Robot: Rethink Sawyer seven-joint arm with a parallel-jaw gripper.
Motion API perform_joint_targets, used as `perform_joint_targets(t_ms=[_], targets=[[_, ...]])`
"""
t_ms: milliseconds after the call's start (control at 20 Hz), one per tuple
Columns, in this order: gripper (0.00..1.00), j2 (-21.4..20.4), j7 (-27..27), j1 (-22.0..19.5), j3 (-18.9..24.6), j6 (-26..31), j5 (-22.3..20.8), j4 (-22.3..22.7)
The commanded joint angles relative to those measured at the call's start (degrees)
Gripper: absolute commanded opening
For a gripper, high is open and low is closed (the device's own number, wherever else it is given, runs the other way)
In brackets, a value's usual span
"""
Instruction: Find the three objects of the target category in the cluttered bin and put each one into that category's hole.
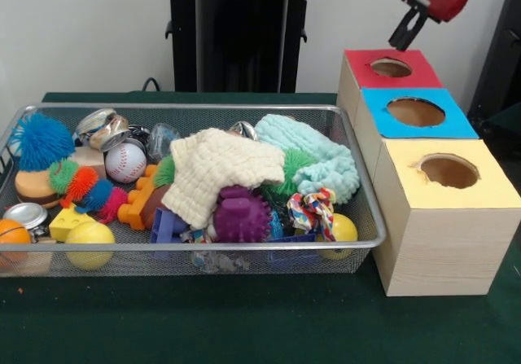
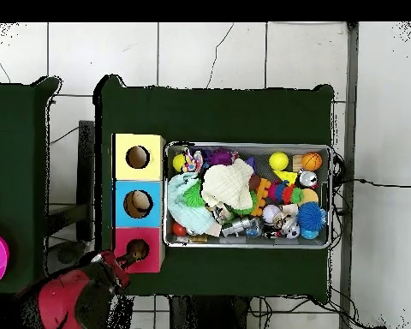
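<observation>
While I hang above the red box point(image 1: 389, 69), my gripper point(image 1: 404, 35) is closed and points down at a slant. Toys fill the wire bin point(image 1: 370, 242), like the baseball point(image 1: 124, 161).

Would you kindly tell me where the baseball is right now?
In the front view, the baseball lies in the wire bin's left half near the back, beside the crushed silver can.

A robotics lab: a green-covered counter point(image 1: 244, 323) on a tiled floor point(image 2: 209, 51), cables point(image 2: 372, 184) trailing, robot pedestal point(image 1: 240, 34) behind.
</observation>
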Motion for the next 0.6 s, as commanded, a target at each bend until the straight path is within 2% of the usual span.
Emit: perform_joint_targets(t_ms=[50, 150, 250, 400, 600], targets=[[0.0, -5.9, 0.7, -2.9, -4.2, 10.2, -4.5, -1.3], [0.0, -8.4, -1.8, -5.8, -2.6, 9.2, -4.8, -1.3], [0.0, -9.9, -4.3, -10.5, 0.8, 5.6, -4.9, -0.3], [0.0, -9.4, -7.4, -16.5, 4.9, -0.7, -6.5, 0.6], [0.0, -7.4, -8.4, -21.2, 6.4, -6.3, -11.1, -1.1]])
